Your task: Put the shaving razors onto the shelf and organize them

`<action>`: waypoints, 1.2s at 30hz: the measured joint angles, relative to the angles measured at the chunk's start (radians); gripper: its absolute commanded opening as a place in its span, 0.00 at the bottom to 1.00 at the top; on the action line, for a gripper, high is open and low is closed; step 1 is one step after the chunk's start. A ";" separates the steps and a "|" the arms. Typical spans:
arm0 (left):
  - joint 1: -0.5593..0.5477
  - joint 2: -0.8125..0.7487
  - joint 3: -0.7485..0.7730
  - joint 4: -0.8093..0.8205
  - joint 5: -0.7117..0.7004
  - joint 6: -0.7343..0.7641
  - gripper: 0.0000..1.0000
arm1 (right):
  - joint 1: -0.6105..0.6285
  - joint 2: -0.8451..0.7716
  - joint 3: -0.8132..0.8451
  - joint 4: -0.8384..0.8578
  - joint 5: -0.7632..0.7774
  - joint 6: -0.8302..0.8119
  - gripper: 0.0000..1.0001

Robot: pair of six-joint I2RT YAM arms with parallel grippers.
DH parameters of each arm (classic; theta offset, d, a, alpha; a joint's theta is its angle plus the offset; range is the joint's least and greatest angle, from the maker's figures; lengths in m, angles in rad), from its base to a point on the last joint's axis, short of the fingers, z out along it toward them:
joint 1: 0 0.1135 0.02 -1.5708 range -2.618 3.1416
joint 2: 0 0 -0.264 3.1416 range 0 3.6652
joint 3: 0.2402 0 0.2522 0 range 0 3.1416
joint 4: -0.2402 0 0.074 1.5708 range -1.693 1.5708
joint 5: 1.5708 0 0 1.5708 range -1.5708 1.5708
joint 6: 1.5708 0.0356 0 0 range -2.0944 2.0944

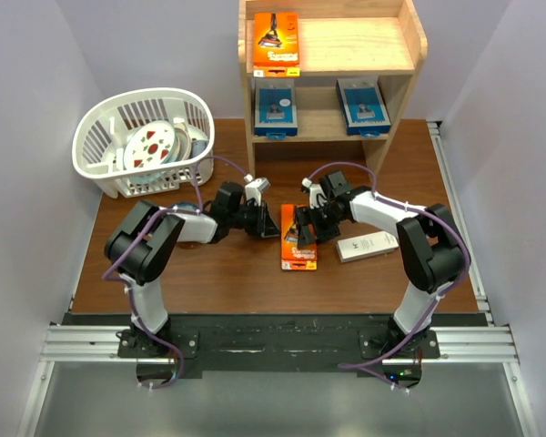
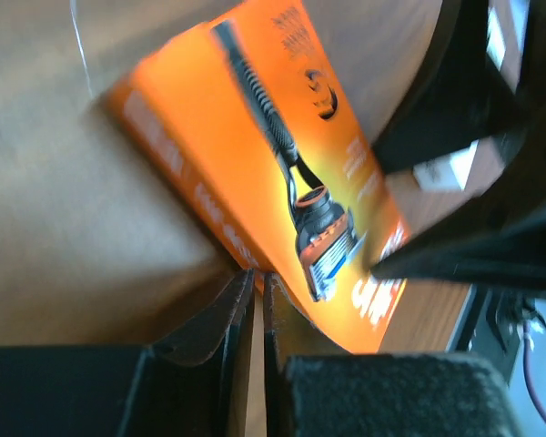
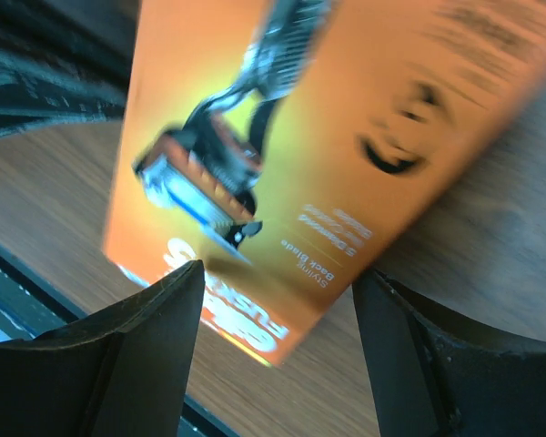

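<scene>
Currently the pack (image 1: 298,241) is lying on the table (image 1: 218,273), out in front of the shelf (image 1: 409,45) and between the two arms. In both wrist views it is looking flat on the wood rather than tipped up, though blur is making the angle hard to judge. The right gripper (image 3: 278,282) is standing open with the pack's printed lower end between its fingers (image 3: 155,328), one to each side and neither clearly pressing. I judge it is lining up to take the pack across its width. The left gripper (image 2: 255,282) is showing its jaws drawn almost together with nothing in the thin slit between them, and its tips are sitting at the pack's long side. It is probably bracing the pack so that it is not sliding away from the other arm. On the shelf an orange twin (image 1: 276,41) is standing at the left of the top tier, and two blue packs (image 1: 275,106) are sitting spaced along the lower one. The bare board beside the twin is looking like the natural spot for this pack. A white box (image 1: 367,246) is resting just beside the right arm, and a basket (image 1: 100,150) is sitting well apart on the left.
</scene>
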 measured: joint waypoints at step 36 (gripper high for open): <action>0.010 -0.182 -0.368 0.237 -0.033 -0.317 0.47 | 0.018 0.037 0.002 0.113 -0.056 0.194 0.69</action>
